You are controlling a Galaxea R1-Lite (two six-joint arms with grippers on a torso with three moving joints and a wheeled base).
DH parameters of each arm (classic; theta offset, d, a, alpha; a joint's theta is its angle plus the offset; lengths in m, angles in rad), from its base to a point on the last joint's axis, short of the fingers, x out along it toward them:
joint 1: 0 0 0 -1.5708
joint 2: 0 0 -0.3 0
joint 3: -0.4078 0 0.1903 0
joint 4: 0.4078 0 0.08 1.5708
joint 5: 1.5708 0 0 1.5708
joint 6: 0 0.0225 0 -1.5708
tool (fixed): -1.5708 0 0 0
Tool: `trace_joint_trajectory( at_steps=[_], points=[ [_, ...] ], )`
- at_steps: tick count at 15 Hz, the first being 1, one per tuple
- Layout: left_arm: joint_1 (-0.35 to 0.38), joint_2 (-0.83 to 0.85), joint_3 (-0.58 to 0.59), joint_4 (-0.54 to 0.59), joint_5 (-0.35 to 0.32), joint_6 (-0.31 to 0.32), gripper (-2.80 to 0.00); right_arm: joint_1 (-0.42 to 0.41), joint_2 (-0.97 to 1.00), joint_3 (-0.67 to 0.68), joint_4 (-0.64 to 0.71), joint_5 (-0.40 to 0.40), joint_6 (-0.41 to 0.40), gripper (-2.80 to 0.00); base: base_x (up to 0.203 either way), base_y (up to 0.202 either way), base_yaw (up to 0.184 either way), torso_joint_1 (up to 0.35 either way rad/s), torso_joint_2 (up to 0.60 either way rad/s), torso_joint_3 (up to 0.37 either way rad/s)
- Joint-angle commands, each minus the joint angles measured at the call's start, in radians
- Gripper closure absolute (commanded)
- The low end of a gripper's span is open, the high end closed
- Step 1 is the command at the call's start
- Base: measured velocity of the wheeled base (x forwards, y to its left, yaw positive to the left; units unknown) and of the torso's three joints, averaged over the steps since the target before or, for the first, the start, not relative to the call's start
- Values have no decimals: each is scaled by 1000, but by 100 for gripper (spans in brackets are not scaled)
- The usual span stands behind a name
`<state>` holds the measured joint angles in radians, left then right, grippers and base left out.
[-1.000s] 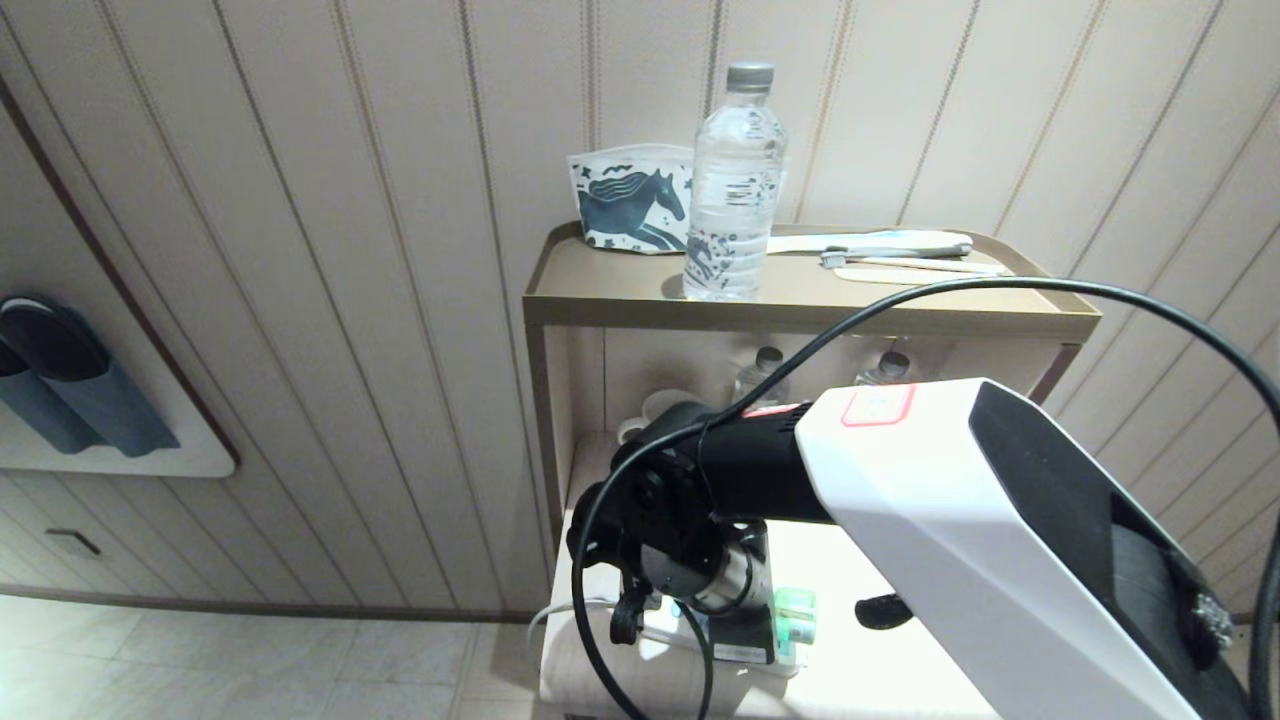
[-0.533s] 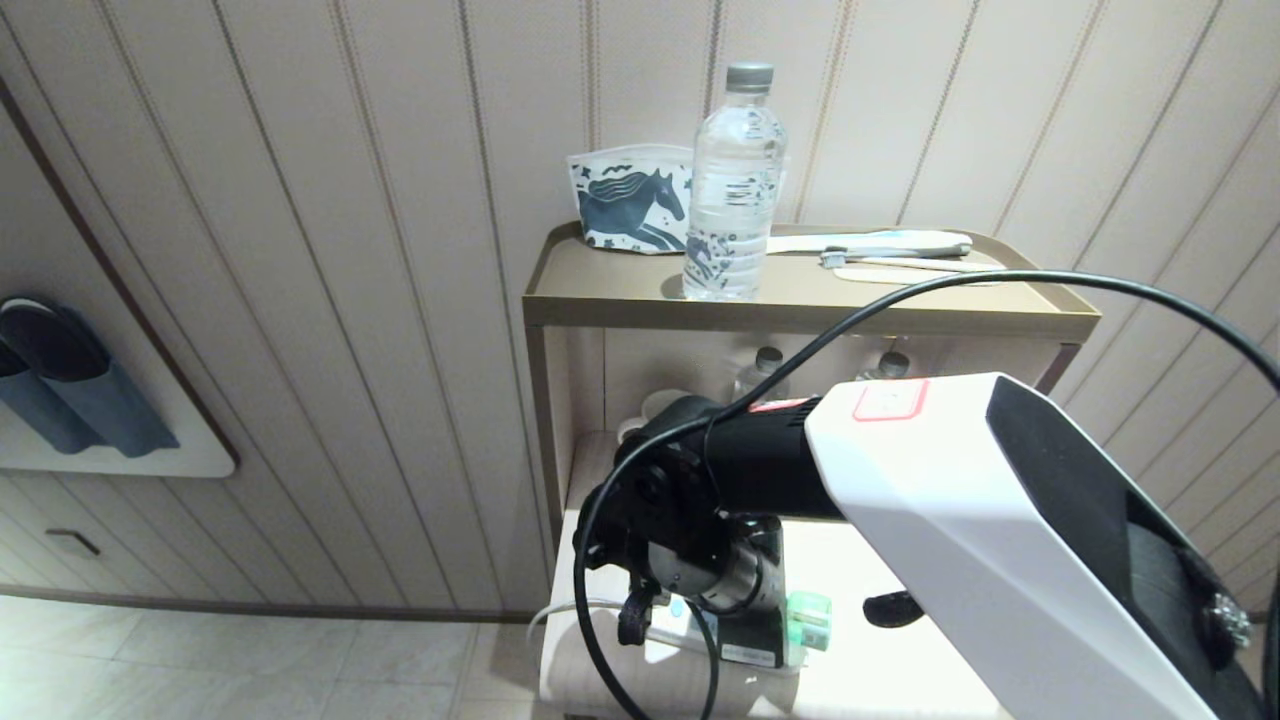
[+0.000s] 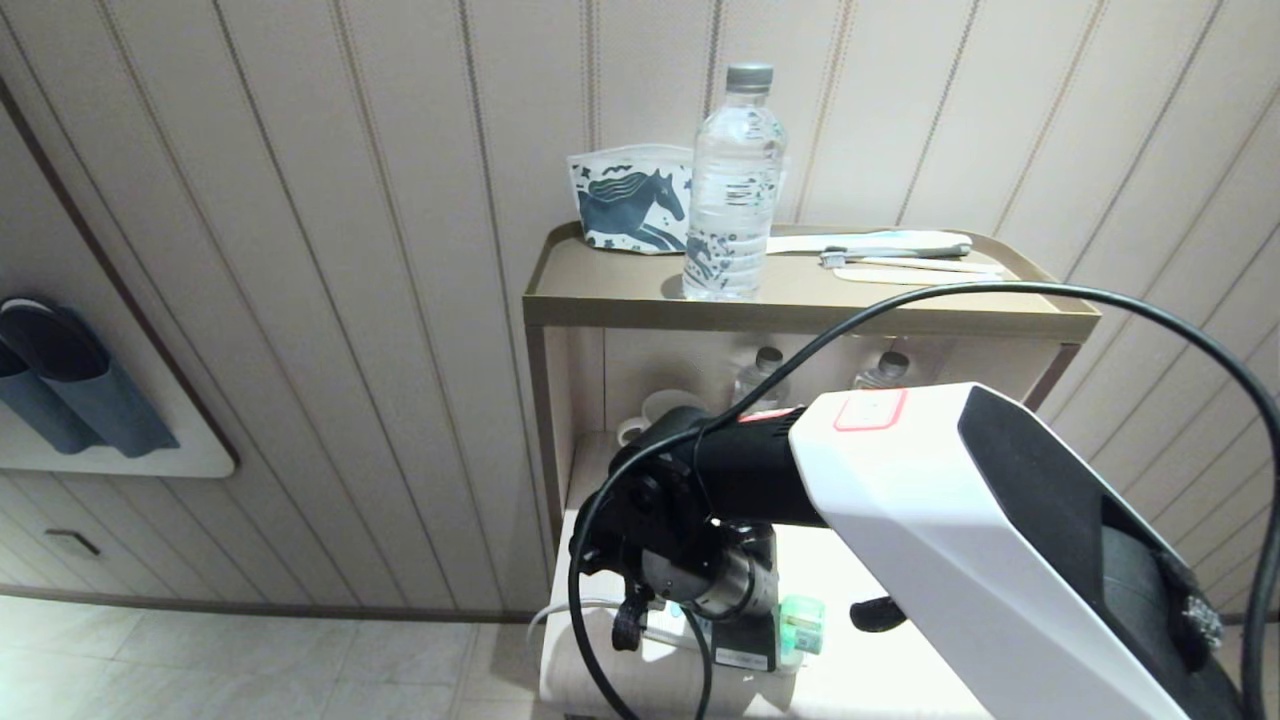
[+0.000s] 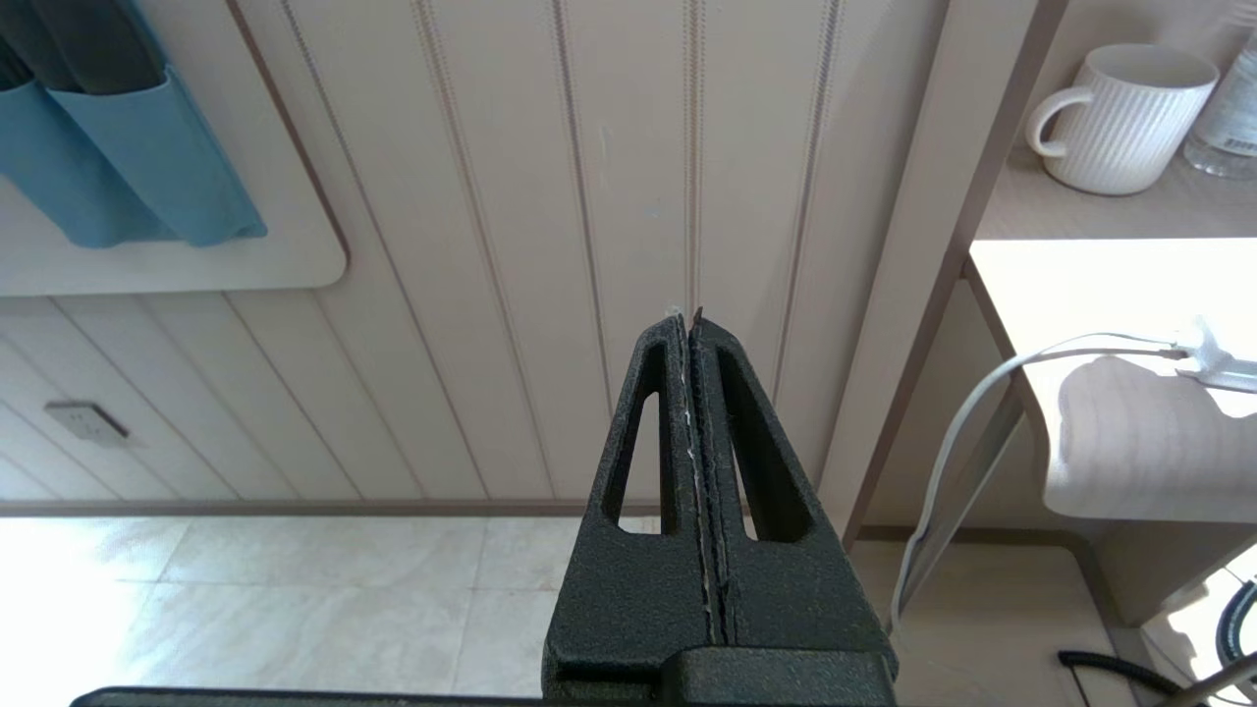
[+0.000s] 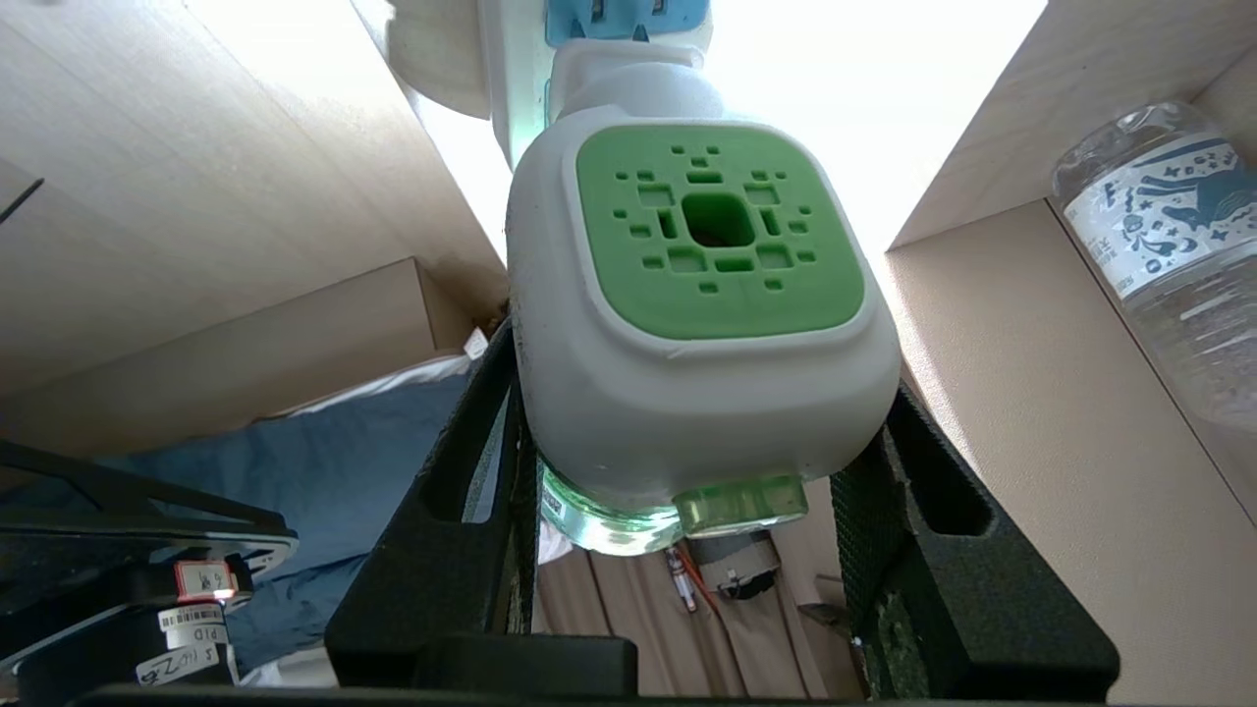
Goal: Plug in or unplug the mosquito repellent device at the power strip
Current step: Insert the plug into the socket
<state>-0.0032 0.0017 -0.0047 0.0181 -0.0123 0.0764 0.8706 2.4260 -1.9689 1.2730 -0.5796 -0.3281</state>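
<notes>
My right gripper (image 5: 702,373) is shut on the mosquito repellent device (image 5: 707,295). Its black fingers (image 5: 471,462) press both sides of the white head with the green vented top. The translucent green bottle hangs below the head. The device's plug end meets a light-blue socket face of the white power strip (image 5: 516,88); I cannot tell how deep it sits. In the head view only a green part of the device (image 3: 800,620) shows beside the wrist on the lower shelf, and the strip (image 3: 662,628) is mostly hidden. My left gripper (image 4: 690,329) is shut and empty, parked left of the cabinet.
A clear water bottle (image 3: 735,190), a horse-print pouch (image 3: 630,200) and toothbrushes (image 3: 900,250) are on the cabinet's top tray (image 3: 800,310). A white mug (image 4: 1120,118) and water bottles (image 5: 1169,245) stand on the shelf behind. The strip's white cord (image 4: 982,412) hangs off the shelf's left edge.
My right forearm swayed slightly up and right, then came back. The device stays in the grip at the strip. The left arm has not moved.
</notes>
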Motion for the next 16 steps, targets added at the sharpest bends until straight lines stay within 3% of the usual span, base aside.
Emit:
trace_joint_trajectory(
  at_steps=[1, 16],
  points=[
    [0, 0, 0, 0, 0, 0, 0, 2, -2, -1, 2, -3, -5, 0, 0, 0, 0, 0, 0, 0],
    [0, 0, 0, 0, 0, 0, 0, 3, -3, 1, -10, 7, 6, 0, 0, 0, 0, 0, 0, 0]
  ],
)
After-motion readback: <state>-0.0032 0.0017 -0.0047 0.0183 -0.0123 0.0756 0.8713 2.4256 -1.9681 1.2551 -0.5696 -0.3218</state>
